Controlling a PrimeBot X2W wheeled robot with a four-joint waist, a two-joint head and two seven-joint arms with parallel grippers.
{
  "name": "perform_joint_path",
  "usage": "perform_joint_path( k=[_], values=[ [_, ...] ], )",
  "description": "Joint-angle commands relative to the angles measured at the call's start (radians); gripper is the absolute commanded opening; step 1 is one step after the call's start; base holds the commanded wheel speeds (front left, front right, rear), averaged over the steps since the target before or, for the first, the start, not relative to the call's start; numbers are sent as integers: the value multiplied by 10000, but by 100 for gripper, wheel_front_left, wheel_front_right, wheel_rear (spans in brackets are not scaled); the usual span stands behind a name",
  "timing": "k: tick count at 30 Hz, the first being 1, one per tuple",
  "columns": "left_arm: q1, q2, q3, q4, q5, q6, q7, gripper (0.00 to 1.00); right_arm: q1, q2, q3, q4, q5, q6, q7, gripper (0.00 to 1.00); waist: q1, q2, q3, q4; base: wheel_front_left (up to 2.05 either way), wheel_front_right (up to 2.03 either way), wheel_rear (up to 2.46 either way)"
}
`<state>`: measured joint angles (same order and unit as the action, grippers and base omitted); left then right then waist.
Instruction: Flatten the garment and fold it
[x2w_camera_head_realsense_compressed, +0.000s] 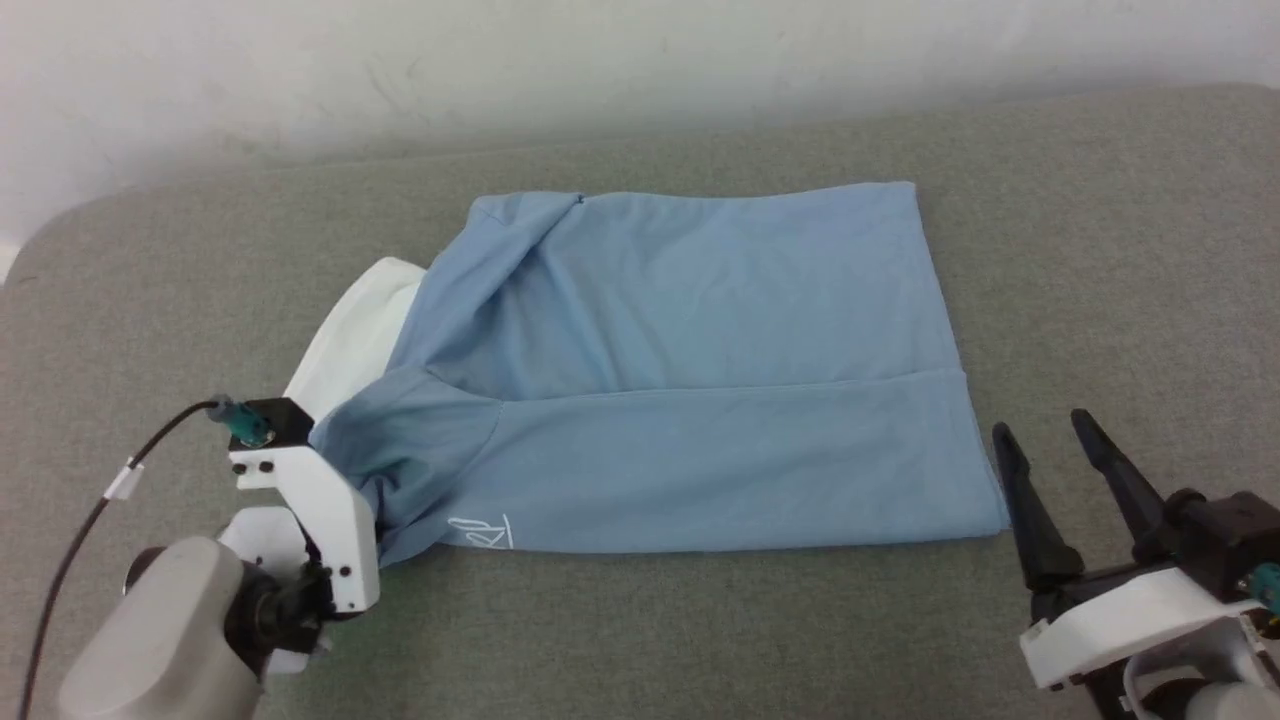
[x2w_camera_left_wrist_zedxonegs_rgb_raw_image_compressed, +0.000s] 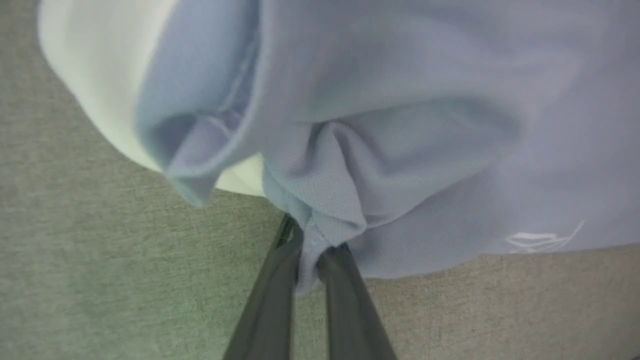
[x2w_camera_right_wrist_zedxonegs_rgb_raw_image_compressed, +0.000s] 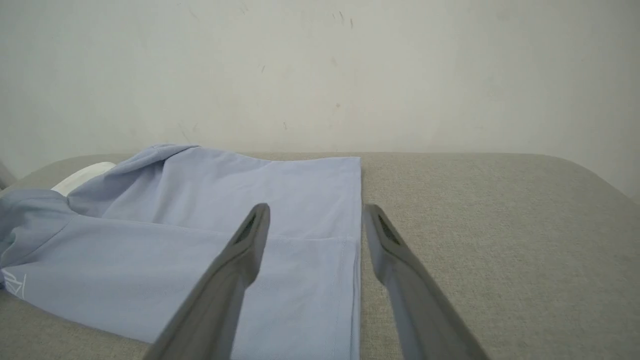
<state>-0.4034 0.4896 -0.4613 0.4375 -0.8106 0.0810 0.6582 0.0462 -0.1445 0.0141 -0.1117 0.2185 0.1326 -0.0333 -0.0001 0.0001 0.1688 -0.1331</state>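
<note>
Now, your left hand (x2w_camera_left_wrist_zedxonegs_rgb_raw_image_compressed: 312, 240) is pinched on a bunched fold at the collar end of the garment (x2w_camera_head_realsense_compressed: 700, 400), which lies left-to-right across the bench (x2w_camera_head_realsense_compressed: 1100, 250), while your right hand (x2w_camera_head_realsense_compressed: 1042, 425), spread and empty, sits just beside its near hem corner.

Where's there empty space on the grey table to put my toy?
Bare table right of the shirt, up to the edge, and a strip between shirt and wall. Crowded near the left gripper, jaws pinching the shirt, and the right gripper, jaws open.
</note>
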Motion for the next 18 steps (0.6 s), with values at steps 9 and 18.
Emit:
perform_joint_path(
  k=[9,18],
  values=[
    [730,-739,133,13,104,249,-1862,0,-264,-792,-407,1042,1301,-19,2320,100,1,-1,-147,466,0,0,0],
    [1039,-665,392,-1551,345,644,-2826,0,-1705,-1926,320,2777,2461,-19,5603,100,1,-1,59,1056,0,0,0]
  ],
)
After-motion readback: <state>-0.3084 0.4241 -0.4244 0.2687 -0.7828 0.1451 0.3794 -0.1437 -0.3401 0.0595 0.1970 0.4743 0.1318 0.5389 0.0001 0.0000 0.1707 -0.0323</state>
